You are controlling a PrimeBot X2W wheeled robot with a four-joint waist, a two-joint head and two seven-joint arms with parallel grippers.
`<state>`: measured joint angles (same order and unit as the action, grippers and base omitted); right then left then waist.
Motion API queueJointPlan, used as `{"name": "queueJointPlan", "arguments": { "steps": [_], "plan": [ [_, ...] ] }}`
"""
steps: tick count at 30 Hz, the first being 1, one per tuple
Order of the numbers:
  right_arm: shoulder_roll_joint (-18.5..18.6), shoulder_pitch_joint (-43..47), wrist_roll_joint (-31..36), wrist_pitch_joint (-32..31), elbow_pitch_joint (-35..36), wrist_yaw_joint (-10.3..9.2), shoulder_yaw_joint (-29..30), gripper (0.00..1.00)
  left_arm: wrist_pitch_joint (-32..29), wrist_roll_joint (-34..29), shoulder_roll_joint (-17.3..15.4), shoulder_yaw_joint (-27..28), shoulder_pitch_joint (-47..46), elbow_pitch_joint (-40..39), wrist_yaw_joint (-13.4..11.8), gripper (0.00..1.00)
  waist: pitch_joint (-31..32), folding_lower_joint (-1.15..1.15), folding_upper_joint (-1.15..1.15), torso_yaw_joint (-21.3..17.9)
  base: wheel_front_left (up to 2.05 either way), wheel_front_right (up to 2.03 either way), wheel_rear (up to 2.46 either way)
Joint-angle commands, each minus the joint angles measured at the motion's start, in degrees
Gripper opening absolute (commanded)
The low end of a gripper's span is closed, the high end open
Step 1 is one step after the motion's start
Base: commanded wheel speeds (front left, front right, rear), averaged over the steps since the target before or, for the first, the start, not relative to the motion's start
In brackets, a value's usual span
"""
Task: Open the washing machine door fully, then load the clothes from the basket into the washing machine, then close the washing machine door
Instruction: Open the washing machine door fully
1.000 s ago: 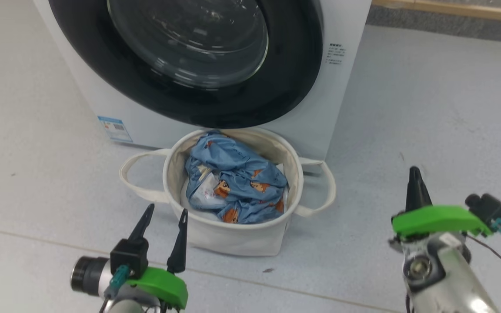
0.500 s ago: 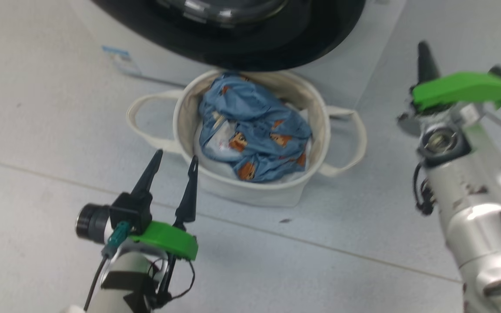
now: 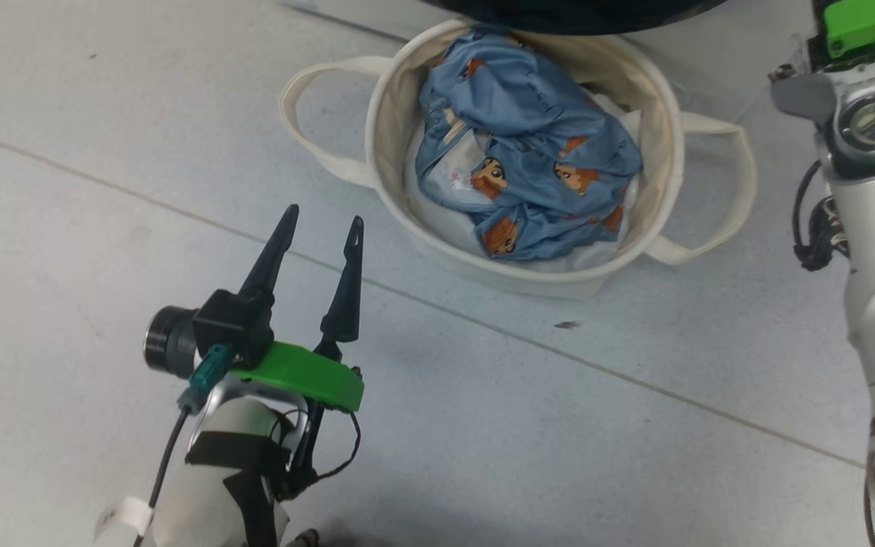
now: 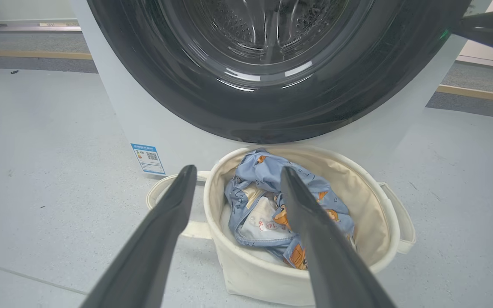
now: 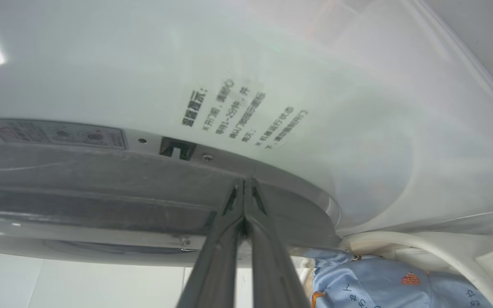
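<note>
- The left gripper (image 3: 324,215) has its jaws wide and empty, above the floor (image 3: 65,190) near the basket (image 3: 386,114).
- The right gripper (image 5: 243,183) has its jaws pressed together, holding nothing. Its tips are at the edge of the door (image 4: 272,119), by the washer (image 4: 144,115) front; contact is unclear.
- The clothes (image 3: 536,152) lie bunched in the basket, which stands on the floor below the door.

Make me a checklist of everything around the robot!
Surface: smooth grey floor.
Job's things: washing machine door not swung open; clothes bunched in the basket, before the washing machine.
Clutter: small dark speck on floor.
Grippers: left gripper open, empty, short of the basket; right gripper shut, tips at the door's edge.
Cables: black wire along left wrist; black loop on right arm.
Surroundings: wooden strip along far floor.
</note>
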<state>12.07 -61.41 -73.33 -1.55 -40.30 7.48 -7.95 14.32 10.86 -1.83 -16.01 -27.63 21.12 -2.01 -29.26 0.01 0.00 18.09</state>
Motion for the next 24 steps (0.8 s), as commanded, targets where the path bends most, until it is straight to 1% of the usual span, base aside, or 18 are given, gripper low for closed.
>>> {"name": "queueJointPlan", "arguments": {
  "steps": [1,8,13,19,24],
  "plan": [
    [-0.64,-1.85,-0.84,-0.52,2.65,0.01,-1.03,0.00,0.68,0.47,-1.05,1.31,-0.95,-1.95,-0.40,1.00,-1.00,-0.01,0.00,0.92,0.00,0.00,0.00],
    [-0.28,-3.27,-3.30,-1.29,3.82,0.01,-1.57,0.00,0.68,0.86,-1.05,0.82,-1.24,-2.17,-0.72,1.00,-2.07,-0.01,0.00,1.38,0.00,0.00,0.00],
    [-0.11,-4.94,-6.35,-3.44,4.39,0.01,-1.32,0.00,0.68,1.33,-1.05,0.19,-1.76,-2.51,-0.90,1.00,-3.25,-0.01,0.00,1.76,0.00,0.00,0.00],
    [-0.85,-5.23,-11.10,-9.43,3.38,0.01,-1.27,0.00,0.68,1.87,-1.05,-0.73,-1.70,-2.36,-1.15,1.00,-3.22,-0.01,0.00,1.66,0.00,0.00,0.00],
    [-1.61,-3.20,-12.89,-13.84,2.38,0.01,-2.58,0.00,0.68,1.36,-1.05,-0.55,-1.27,-1.88,-1.18,1.00,-1.95,-0.01,0.00,1.28,0.00,0.00,0.00]
  ]
}}
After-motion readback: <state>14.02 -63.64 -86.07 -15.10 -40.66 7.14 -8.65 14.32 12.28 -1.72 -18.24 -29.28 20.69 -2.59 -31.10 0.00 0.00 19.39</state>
